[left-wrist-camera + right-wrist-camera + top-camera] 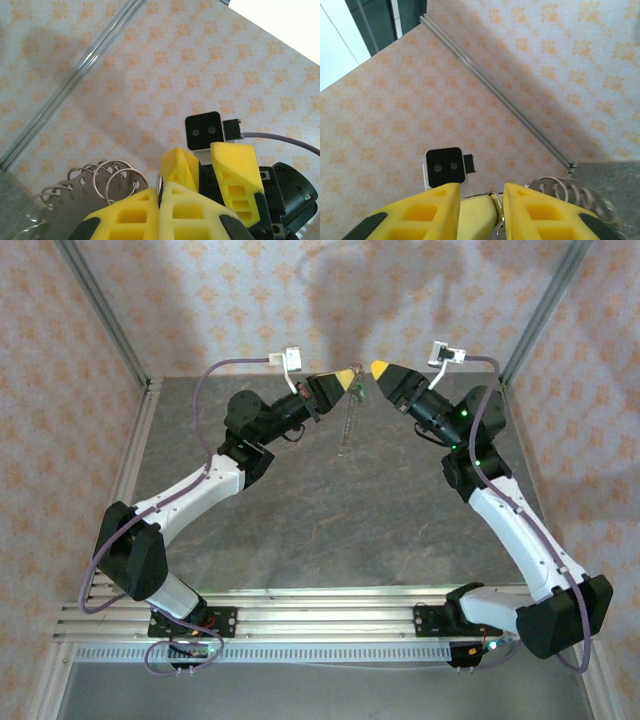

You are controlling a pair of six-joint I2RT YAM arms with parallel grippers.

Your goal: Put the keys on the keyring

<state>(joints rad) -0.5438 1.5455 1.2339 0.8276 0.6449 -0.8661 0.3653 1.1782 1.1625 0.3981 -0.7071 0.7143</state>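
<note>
My left gripper [348,376] is raised above the far middle of the table and is shut on the thin edge of the metal keyring [160,184]. A flat round metal plate with small split rings around its rim hangs beside its fingers and dangles toward the table [346,426]. My right gripper [378,369] faces it tip to tip and stands open. In the right wrist view its fingers [532,210] flank the left gripper's yellow tip [476,214] and the ring's wire [495,199]. The green-headed key shows just below the gripper tips in the top view.
The grey table [330,510] lies below both arms. Patterned walls enclose the back and sides, with aluminium posts [108,320] at the rear corners. A slotted rail [320,612] runs along the near edge at the arm bases.
</note>
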